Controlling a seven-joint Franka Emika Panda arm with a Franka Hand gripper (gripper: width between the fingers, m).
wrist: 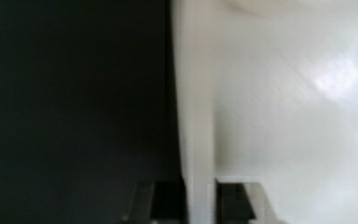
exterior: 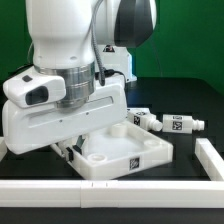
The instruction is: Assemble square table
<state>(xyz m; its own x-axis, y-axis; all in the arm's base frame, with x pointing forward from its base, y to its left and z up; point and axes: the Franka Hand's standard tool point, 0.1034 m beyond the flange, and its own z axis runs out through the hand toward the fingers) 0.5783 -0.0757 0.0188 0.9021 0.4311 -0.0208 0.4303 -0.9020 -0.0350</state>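
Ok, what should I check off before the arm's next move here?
1. Fingers shut on the table top's rim: ok.
2. Table top lying flat: ok.
3. First leg and second leg loose, not in sockets: ok.
4. Other legs located: cannot tell.
5. How deep the rim sits between the fingers: cannot tell.

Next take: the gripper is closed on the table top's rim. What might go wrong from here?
The gripper grips only the thin raised rim of the square top, at one side; dragged or lifted, the top may pivot or slip free. A leg lies close by on the exterior view's right; a swinging top might knock it away.
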